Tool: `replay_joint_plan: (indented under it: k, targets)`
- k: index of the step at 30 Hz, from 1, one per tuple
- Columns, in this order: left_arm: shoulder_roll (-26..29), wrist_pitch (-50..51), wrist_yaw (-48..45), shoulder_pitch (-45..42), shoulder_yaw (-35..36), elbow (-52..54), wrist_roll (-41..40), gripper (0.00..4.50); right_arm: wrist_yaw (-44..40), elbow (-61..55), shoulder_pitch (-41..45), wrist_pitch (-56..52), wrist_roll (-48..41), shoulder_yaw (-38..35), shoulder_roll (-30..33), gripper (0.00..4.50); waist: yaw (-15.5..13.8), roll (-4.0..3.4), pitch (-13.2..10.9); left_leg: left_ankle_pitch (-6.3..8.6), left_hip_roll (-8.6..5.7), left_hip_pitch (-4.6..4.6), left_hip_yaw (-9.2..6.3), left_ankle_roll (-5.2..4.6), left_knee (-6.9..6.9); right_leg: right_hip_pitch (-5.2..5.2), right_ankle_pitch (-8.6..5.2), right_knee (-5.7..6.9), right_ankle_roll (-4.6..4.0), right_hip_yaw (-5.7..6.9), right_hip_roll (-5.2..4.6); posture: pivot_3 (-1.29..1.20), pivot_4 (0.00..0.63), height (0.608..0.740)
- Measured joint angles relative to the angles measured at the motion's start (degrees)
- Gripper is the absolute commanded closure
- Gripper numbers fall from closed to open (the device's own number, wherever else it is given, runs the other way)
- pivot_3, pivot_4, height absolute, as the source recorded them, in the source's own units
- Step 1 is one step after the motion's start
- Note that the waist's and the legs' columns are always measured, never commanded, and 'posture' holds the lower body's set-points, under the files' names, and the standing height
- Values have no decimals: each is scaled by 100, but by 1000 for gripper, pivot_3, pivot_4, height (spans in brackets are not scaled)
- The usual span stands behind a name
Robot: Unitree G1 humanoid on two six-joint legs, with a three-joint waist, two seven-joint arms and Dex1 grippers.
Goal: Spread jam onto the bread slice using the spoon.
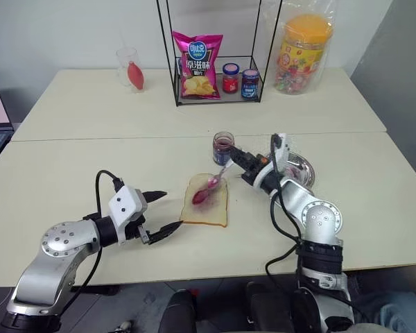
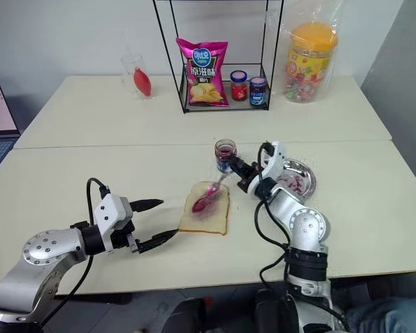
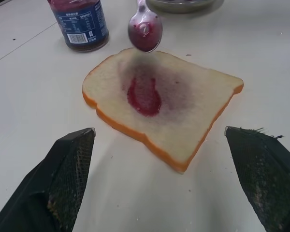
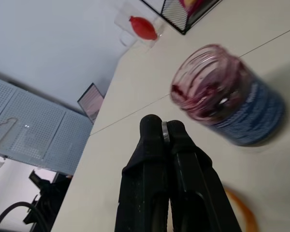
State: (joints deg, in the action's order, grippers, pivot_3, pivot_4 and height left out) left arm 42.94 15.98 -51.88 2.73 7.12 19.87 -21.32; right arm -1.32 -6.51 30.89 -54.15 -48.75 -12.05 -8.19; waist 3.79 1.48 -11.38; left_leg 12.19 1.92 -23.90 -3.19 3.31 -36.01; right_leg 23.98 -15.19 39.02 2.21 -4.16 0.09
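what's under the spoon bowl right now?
The spoon, pinched in the right gripper, hangs over the bread slice, near its far edge by the jam. A purple-red smear shows at the slice's centre. The bowl's underside is hidden.

Not much I can read from here: the pink chip bag [image 1: 197,64], top middle, has big Chinese characters I can't make out, and the jam jar [image 3: 79,21], upper left, shows a barcode plus unreadable fine print.
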Motion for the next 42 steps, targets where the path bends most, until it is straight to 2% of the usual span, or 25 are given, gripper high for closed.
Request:
replay_joint_plan:
  k: [11, 27, 33, 37, 41, 42]
  targets:
    - [0, -55, -5, 100, -2, -17, 8, 0, -343, 1004, -5, 613, 487, 649, -3, 4493, 1, 1, 0, 0, -1, 0, 2, 0, 0, 2, 0, -1, 0, -1, -1, 0, 150, 740]
    - [6, -89, -144, 150, -21, -8, -19, 0, -340, 619, -339, 228, 192, 196, 362, 4493, -56, 2, 2, 0, -4, 1, 0, 0, -3, -5, -3, -2, 6, -1, -3, 0, 150, 740]
    - [7, -115, -153, 244, -14, -1, -18, 0, 32, 225, -325, -112, -231, -229, 549, 4493, -53, 2, 1, 0, -5, -1, 0, 0, -3, -3, -2, -3, 4, -2, -3, 0, 150, 740]
    - [10, -116, -150, 237, 11, 25, -55, 0, 201, -234, -235, -412, -851, -451, 580, 4493, -39, 1, 1, 0, 0, 0, -1, 0, -1, 0, -2, 0, 3, -1, 1, 0, 150, 740]
    - [111, 155, -175, 56, 68, 399, -339, 0, 372, -641, -83, -523, -1411, -608, 760, 4493, -35, 1, 1, 0, 0, -2, 0, 0, -3, -1, -3, -1, 6, -2, 1, 0, 150, 740]
    - [217, 444, -229, -151, 52, 651, -592, 0, 396, -708, -66, -518, -1577, -727, 979, 4493, -50, 2, 1, 0, -1, -7, -4, 0, -4, -2, -3, -2, 6, 1, 1, 0, 150, 740]
